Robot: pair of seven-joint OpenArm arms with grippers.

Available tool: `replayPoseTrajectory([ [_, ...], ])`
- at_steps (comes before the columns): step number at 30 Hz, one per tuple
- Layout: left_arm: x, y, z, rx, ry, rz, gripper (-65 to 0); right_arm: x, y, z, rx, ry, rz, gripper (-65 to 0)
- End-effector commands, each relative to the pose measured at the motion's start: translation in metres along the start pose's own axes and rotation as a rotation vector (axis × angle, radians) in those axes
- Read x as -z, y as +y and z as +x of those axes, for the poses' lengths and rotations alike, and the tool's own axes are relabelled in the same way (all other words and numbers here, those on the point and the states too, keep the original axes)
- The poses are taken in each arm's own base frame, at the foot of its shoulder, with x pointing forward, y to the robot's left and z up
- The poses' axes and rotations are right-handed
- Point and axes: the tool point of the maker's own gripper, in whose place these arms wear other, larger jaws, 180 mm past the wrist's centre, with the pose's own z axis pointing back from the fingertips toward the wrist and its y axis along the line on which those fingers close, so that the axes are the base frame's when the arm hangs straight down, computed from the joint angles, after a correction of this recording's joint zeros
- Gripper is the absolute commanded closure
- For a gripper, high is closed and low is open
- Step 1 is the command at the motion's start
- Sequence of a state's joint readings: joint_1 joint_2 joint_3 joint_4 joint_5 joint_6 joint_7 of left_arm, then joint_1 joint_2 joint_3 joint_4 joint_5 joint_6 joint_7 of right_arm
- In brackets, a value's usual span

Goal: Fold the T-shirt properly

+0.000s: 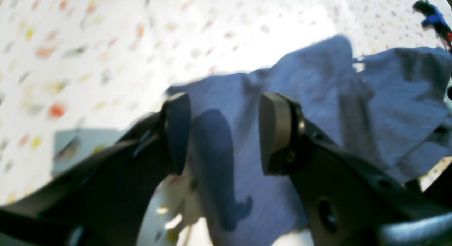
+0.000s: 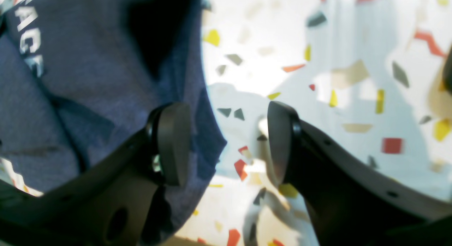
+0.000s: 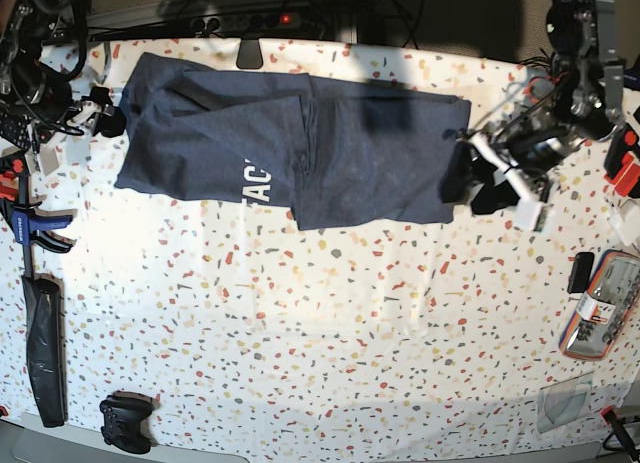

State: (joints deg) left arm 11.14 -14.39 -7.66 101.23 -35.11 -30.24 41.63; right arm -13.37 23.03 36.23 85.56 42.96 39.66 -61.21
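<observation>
The navy T-shirt [image 3: 350, 153] lies partly folded across the far side of the table, with white lettering [image 3: 258, 183] showing on a folded-over flap. My left gripper [image 3: 472, 188] is at the shirt's right edge. In the left wrist view it [image 1: 224, 133] is open, with the blue cloth [image 1: 317, 80] below and beyond the fingers and nothing pinched. My right gripper [image 3: 104, 118] is at the shirt's left edge. In the right wrist view it [image 2: 226, 143] is open and straddles the cloth's border: one finger [image 2: 171, 143] is over the shirt [image 2: 88, 80], the other over bare table.
The speckled white table [image 3: 330, 333] stretches toward the near side. A blue clamp [image 3: 30, 228] and a black bar [image 3: 45, 353] lie along the left edge. A game controller [image 3: 125, 423] sits front left. A small black object [image 3: 580, 273] and a packet [image 3: 600, 308] lie at right.
</observation>
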Motion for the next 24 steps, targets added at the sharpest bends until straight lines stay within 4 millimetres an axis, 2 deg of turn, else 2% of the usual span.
replayPoseTrajectory([
  [1,-0.006,0.000,0.015,0.014,-0.060,-0.011,-30.3,-0.002,-0.002,0.007,-0.011,-0.016,0.006,-34.7],
  [4,-0.015,0.007,0.005,0.008,-0.048,0.010,-30.3,0.007,0.006,-0.005,0.017,0.020,0.050,-34.7],
  [12,-0.017,0.006,-0.002,0.000,-0.038,0.013,-30.3,0.018,0.054,-0.016,0.060,0.060,0.242,-34.6],
  [17,-0.017,0.006,-0.003,0.002,-0.036,0.014,-30.3,0.020,0.058,-0.017,0.054,0.068,0.256,-34.3],
  [19,-0.017,0.006,-0.003,0.002,-0.036,0.014,-30.3,0.020,0.058,-0.017,0.054,0.067,0.256,-29.4],
  [24,-0.017,0.006,-0.003,0.002,-0.036,0.014,-30.3,0.019,0.065,-0.010,0.073,0.033,0.294,-12.3],
])
